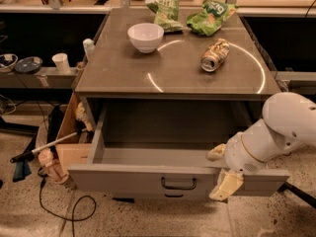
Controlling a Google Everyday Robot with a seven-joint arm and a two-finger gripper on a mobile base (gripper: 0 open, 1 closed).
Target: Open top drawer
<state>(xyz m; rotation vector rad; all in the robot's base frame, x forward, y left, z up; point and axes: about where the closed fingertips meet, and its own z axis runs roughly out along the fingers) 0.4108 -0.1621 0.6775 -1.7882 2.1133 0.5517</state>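
The top drawer (128,179) is a wide grey metal drawer with a small dark bar handle (178,183) centred on its front. It stands pulled far out from under the grey counter (123,75), and its deep box looks bare inside. My gripper (222,170) is at the right part of the drawer front, to the right of the handle. One cream finger (216,153) is over the inner side of the front panel and the other (226,185) hangs clear of its outer face, no longer clasping the panel. My white arm (281,127) comes in from the right.
On the counter are a white bowl (145,36), a tipped can (215,55) and two green chip bags (167,11) (210,16). A cardboard box (69,132) with a stick, and a floor cable (74,211), lie left of the drawer. A shelf with a cup (61,63) is further left.
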